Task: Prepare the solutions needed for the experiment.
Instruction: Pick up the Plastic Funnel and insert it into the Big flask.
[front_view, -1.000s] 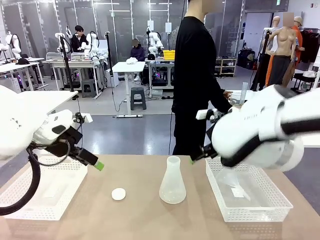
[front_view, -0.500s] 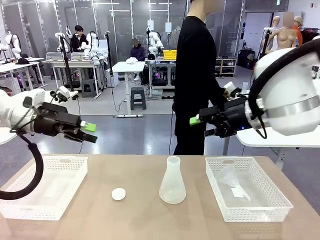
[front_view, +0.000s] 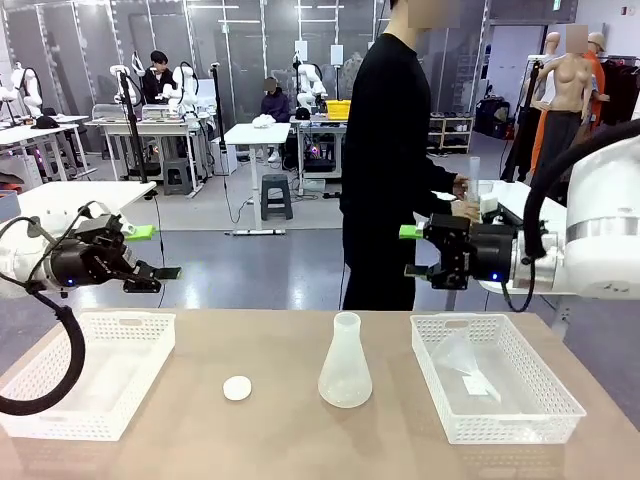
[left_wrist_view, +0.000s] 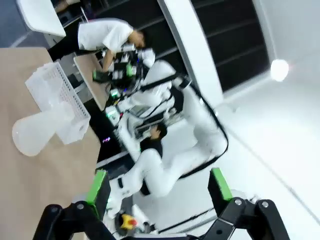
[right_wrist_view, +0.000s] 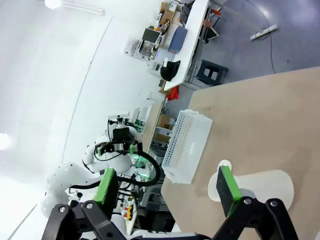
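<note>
Front view, left to right: left basket (front_view: 120, 320) sits at the table's left edge. My left gripper (front_view: 155, 252) hangs high over its far rim, fingers spread, nothing between them. A straight descent from here risks clipping that rim. White cap (front_view: 237, 388) lies loose on bare table (front_view: 280, 440) between that basket and the flask (front_view: 345, 368), so a low sweep could flick it away. Flask stands upright mid-table, apart from both baskets, with open room all round. Its wall is translucent, so I can't tell whether any of the solutions is inside. It's narrow-necked and looks light, and I judge a sideways nudge from a finger would tip it, spilling whatever it holds. My right gripper (front_view: 410, 251) hovers high near the far-left corner of the right basket (front_view: 500, 322), fingers spread too, empty. The person's hand (front_view: 462, 187) works at a side table just behind that arm, and swinging back could crowd it. Safest lane, I reckon, is down over the middle, with the basket rims as limits.
</note>
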